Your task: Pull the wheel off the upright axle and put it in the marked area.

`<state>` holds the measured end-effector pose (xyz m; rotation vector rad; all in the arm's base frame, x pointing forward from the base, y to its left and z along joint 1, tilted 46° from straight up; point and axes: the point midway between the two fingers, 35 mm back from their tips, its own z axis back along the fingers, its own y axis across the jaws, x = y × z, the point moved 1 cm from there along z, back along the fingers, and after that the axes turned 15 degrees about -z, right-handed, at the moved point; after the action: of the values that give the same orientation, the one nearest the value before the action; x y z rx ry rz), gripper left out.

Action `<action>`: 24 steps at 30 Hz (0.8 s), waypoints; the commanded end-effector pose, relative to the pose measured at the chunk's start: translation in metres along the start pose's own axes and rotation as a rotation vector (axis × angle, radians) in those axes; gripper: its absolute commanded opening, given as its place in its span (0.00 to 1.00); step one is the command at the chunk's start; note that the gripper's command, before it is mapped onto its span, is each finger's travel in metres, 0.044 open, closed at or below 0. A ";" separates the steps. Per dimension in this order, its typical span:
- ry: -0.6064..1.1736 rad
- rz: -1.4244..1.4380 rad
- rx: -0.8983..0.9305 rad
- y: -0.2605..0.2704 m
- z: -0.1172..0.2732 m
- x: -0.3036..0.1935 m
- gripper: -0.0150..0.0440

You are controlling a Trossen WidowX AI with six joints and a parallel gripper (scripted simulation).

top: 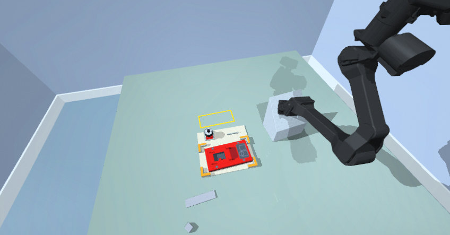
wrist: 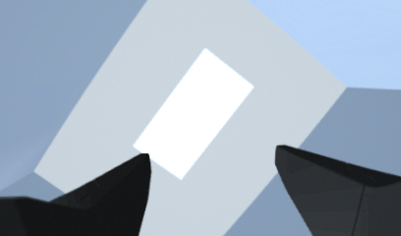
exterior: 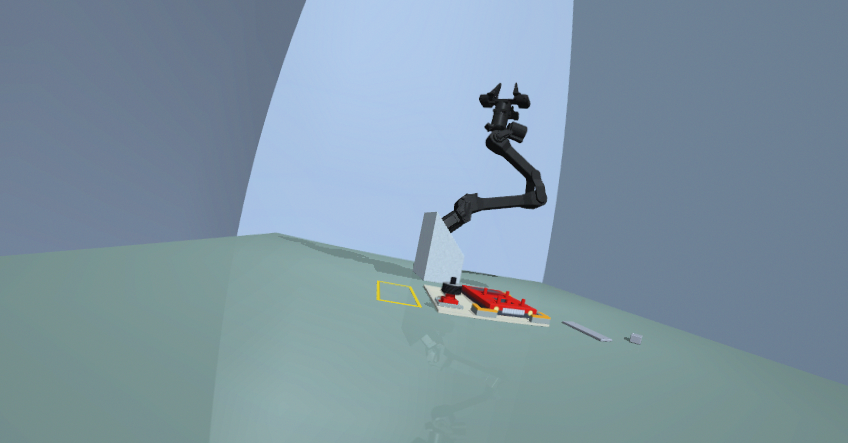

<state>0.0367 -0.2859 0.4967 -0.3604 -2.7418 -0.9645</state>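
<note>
The black wheel with a pale hub sits on the upright axle, above a small red stand at a corner of the cream board. The marked area is a yellow outline on the table beside that board, with nothing inside it. My gripper is open and empty, raised high above the table and far from the wheel, with its fingers pointing up. In the top view the fingers are out of view.
The cream board bears a red plate between orange corners, and a thin pin. A tall pale block stands near the arm's base. A flat bar and small cube lie beyond the board.
</note>
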 end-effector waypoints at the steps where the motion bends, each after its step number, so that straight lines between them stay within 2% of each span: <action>1: 0.045 0.005 -0.011 -0.002 -0.002 -0.018 0.76; 8: 0.183 0.017 -0.097 -0.028 -0.006 -0.061 0.76; 13: 0.356 0.019 -0.181 -0.053 -0.003 -0.115 0.76; 24: 0.802 0.052 -0.293 -0.086 0.041 -0.245 0.76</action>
<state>0.2152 -0.3654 0.3634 -0.0876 -1.9610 -1.1992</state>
